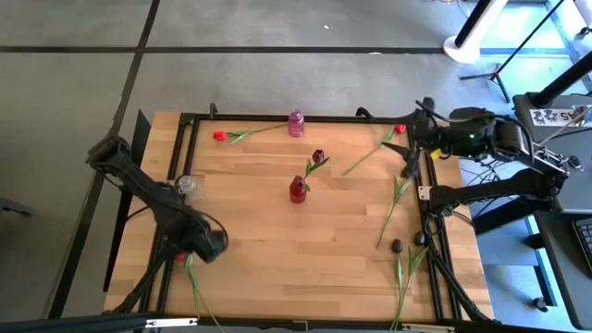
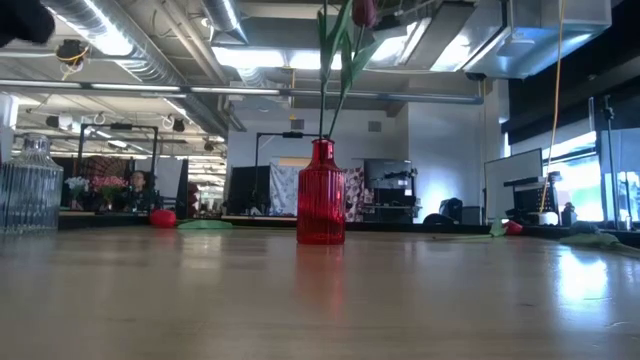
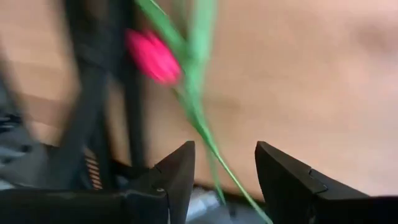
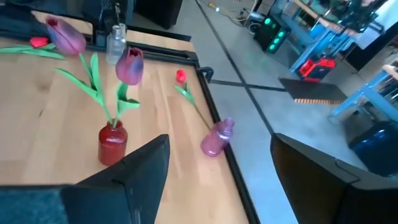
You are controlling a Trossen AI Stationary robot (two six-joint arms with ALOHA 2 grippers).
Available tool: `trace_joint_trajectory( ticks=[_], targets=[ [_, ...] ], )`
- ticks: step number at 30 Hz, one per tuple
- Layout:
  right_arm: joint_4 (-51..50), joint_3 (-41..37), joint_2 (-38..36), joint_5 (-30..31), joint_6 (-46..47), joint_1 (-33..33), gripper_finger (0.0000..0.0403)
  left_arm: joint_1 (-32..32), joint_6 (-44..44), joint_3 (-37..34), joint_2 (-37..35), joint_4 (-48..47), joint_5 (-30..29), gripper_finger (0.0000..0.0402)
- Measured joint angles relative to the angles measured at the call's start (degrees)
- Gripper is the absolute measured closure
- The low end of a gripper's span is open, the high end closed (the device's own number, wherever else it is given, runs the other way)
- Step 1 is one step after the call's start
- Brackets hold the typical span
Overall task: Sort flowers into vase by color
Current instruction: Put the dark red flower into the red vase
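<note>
The flowers are scattered all over the desk (image 1: 277,231): two dark maroon tulips (image 1: 318,156) already stand in the red vase (image 1: 297,191) at the centre, a red one (image 1: 220,136) lies near the far edge beside the pink vase (image 1: 295,122), another red one (image 1: 400,129) lies at the far right corner, and more green stems lie along the right side, some with dark heads (image 1: 397,245). The action is at the near left corner, where the left hand (image 1: 190,248) sits over a red tulip (image 3: 152,56) lying at the desk's edge by the black frame (image 1: 190,139). In the left wrist view the fingers (image 3: 180,171) stand apart, with the green stem running between them; they are open and not yet clamped on it. So the step in hand looks like the pickup of this red flower. The next move calls for closing squarely on that thin stem, lifting it and carrying it to a vase away from the maroon blooms, perhaps the clear vase (image 1: 188,186) just beside the arm. The right hand (image 4: 217,168) waits open at the far right, looking across at the red vase and pink vase.
</note>
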Motion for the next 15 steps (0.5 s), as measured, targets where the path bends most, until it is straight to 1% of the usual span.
trace_joint_trajectory(
  ticks=[4, 6, 9, 12, 15],
  targets=[
    [-1.2, -0.1, -2.0, 0.2, 0.4, 0.0, 0.0126, 4.4, 6.3, -0.1, -0.4, -10.3, 1.2, 0.0238],
    [-1.7, -0.1, -3.4, 0.2, 1.9, 0.0, 0.0126, 6.1, 8.7, -1.4, -0.4, -11.8, 0.7, 0.0238],
    [-3.4, 0.0, -5.0, -0.3, 4.8, 0.0, 0.0126, 8.1, 11.5, -6.2, -0.4, -9.5, 0.9, 0.0238],
    [-5.5, 0.0, -6.6, -1.0, 8.1, 0.0, 0.0126, 9.8, 13.9, -11.9, -0.4, -6.1, 2.6, 0.0238],
    [-7.3, 0.0, -7.6, -1.2, 11.5, 0.0, 0.0126, 11.1, 15.2, -16.1, -0.4, -2.2, 1.9, 0.0238]
  ],
)
